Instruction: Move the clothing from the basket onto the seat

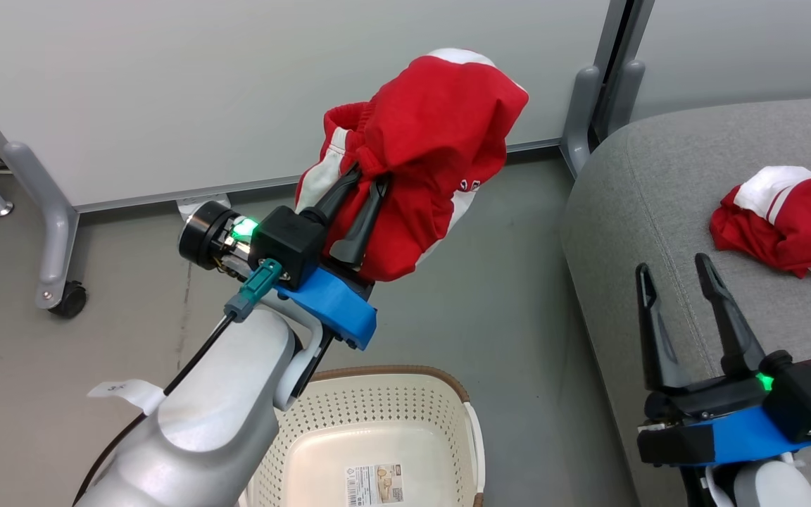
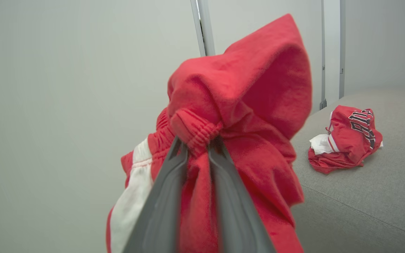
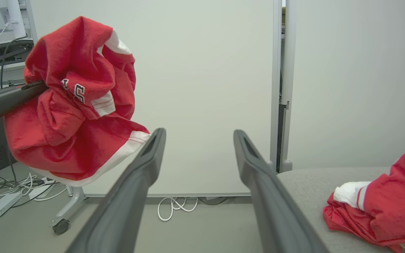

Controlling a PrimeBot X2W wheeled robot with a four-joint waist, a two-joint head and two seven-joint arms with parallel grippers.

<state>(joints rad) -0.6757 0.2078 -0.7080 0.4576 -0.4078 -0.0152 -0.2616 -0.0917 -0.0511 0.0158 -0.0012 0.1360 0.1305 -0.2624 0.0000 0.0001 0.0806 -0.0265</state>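
- Seat (image 1: 659, 197): large grey sofa on your right, with a rounded edge. The likely failure is a release short of that edge, because the load now hangs over the floor, apart from the cushion.
- Basket (image 1: 377, 408): cream, perforated, and directly below your left forearm. Its visible bottom bears 1 label sticker (image 1: 375, 484); the rest is hidden.
- Held garment (image 1: 434, 141): a red bunch with white trim, aloft beyond the basket. Loose folds hang below the grip and could drag on the seat edge.
- Second garment (image 1: 793, 225): lies crumpled on the seat.
- Left end effector (image 1: 369, 179): the 2 fingers are drawn narrow, pinching a small gathered fold of the held garment. A brisk swing might pull so small a bite free.
- Right end effector (image 1: 671, 263): fingers spread wide, carrying nothing, above the seat's left edge. It stands in the probable path, so cloth may snag on it.
- Room: pale partition panels (image 1: 201, 84), a smooth grey floor (image 1: 504, 282), a caster (image 1: 67, 299) and a white cable (image 3: 174, 209).
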